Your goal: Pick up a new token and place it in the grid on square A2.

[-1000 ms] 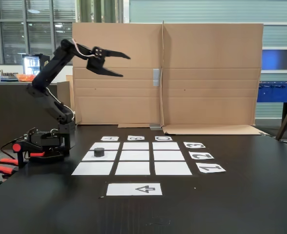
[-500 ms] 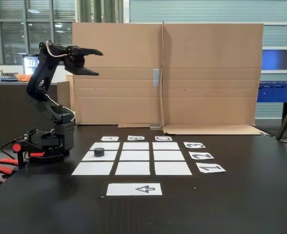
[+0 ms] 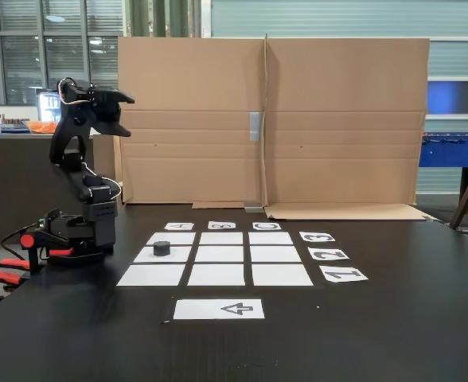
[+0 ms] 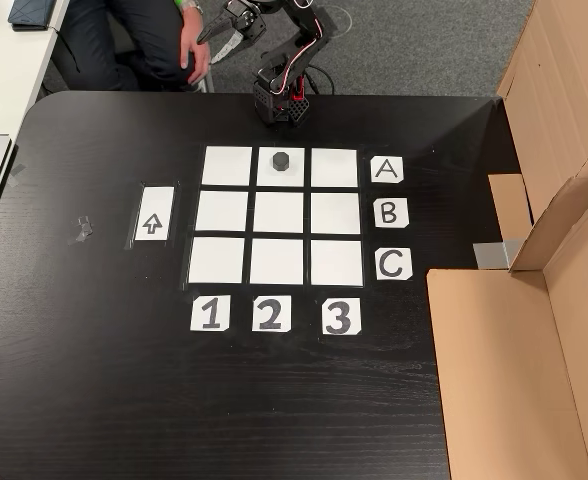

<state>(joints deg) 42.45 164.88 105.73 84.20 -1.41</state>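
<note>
Sitting upright in square A2 point(image 4: 281, 167) of the grid point(image 4: 282, 250), the token point(image 4: 281, 160) is showing as a short black round puck, far smaller than its white paper cell. The end effector point(image 4: 221, 32) is hanging raised beyond the tabletop point(image 4: 94, 380) edge, near a seated person's hand point(image 4: 194, 55), jaws spread apart and holding nothing.

Fixed view: low, level with the worktop point(image 3: 393, 318), facing the cardboard wall point(image 3: 298, 119). Other view: high, looking straight down. Both share the grid point(image 3: 216, 259) point(image 4: 279, 215) and arm.
</note>
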